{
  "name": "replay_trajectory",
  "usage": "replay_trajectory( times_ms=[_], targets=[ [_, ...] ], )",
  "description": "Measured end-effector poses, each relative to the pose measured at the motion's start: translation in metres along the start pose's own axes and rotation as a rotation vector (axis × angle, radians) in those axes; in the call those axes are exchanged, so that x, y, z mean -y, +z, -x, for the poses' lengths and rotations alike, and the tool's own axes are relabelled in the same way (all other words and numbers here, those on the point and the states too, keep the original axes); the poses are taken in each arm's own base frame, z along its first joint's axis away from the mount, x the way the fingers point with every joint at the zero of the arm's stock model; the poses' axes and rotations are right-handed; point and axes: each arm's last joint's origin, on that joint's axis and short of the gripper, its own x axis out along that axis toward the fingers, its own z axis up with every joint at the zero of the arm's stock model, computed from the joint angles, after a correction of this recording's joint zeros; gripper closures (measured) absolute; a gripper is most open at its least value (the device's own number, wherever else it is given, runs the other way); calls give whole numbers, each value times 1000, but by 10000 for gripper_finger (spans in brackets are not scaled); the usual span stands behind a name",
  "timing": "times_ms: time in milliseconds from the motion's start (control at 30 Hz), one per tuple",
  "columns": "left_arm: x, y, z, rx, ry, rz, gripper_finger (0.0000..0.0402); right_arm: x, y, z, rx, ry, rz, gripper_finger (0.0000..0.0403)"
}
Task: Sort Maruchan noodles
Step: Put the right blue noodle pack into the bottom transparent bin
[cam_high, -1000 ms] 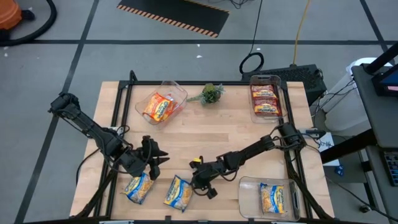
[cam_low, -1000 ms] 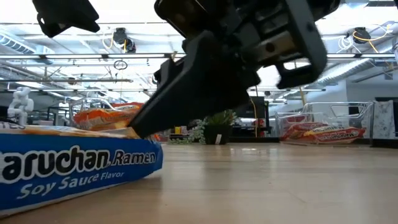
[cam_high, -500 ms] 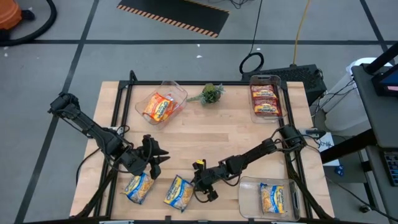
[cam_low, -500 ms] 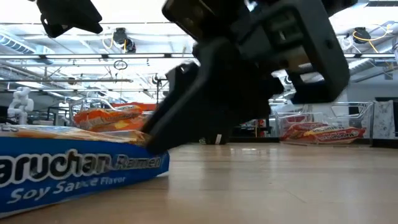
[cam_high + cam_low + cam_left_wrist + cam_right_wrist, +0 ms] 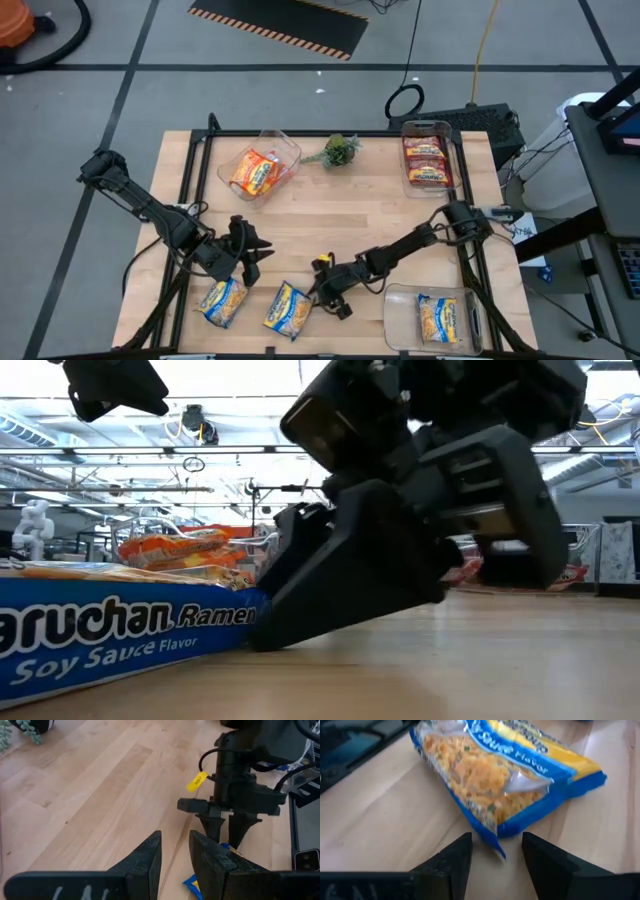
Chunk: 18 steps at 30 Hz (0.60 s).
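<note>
Two yellow-and-blue Maruchan noodles packets lie flat near the table's front edge, one (image 5: 222,302) to the left of the other (image 5: 287,310). My right gripper (image 5: 325,300) is open and low over the table. Its fingers stand on either side of the right packet's (image 5: 505,775) crimped corner. The low view shows that packet (image 5: 120,630) flat on the wood, with a dark finger's tip at its end. My left gripper (image 5: 252,262) hovers above the table behind the left packet. It is open by a narrow gap (image 5: 175,855) with nothing in it. My right gripper comes slanting down from the table's right side, its fingers astride the packet's crimped corner (image 5: 497,842). The packet lies flat on the table. Whether either finger (image 5: 452,862) touches it I cannot tell.
A clear bin (image 5: 285,150) with orange packets stands at the far left. Another bin (image 5: 410,130) with red-brown packets is at the far right. A third bin (image 5: 400,300) at the near right holds a yellow packet. A green plant sprig (image 5: 340,150) lies between the far bins.
My right gripper has sunk toward the table and tipped further down, ending with its fingertips at the right packet's corner. The packet lies where it was.
</note>
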Motion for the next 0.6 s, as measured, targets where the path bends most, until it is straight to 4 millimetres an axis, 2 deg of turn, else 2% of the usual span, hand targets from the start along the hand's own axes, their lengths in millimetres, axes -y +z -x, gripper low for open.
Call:
replay_trajectory(
  times_ms=[133, 300, 433, 600],
  targets=[
    [0, 0, 0, 1, -1, -1, 298, 1, -8, -11, 54, 10, -27, 234],
    [0, 0, 0, 1, -1, -21, 298, 1, -13, -14, 55, 22, -49, 246],
    [0, 0, 0, 1, -1, -45, 298, 1, -12, -15, 61, 23, -50, 287],
    [0, 0, 0, 1, -1, -52, 298, 1, -6, -10, 72, 39, -29, 360]
  ],
)
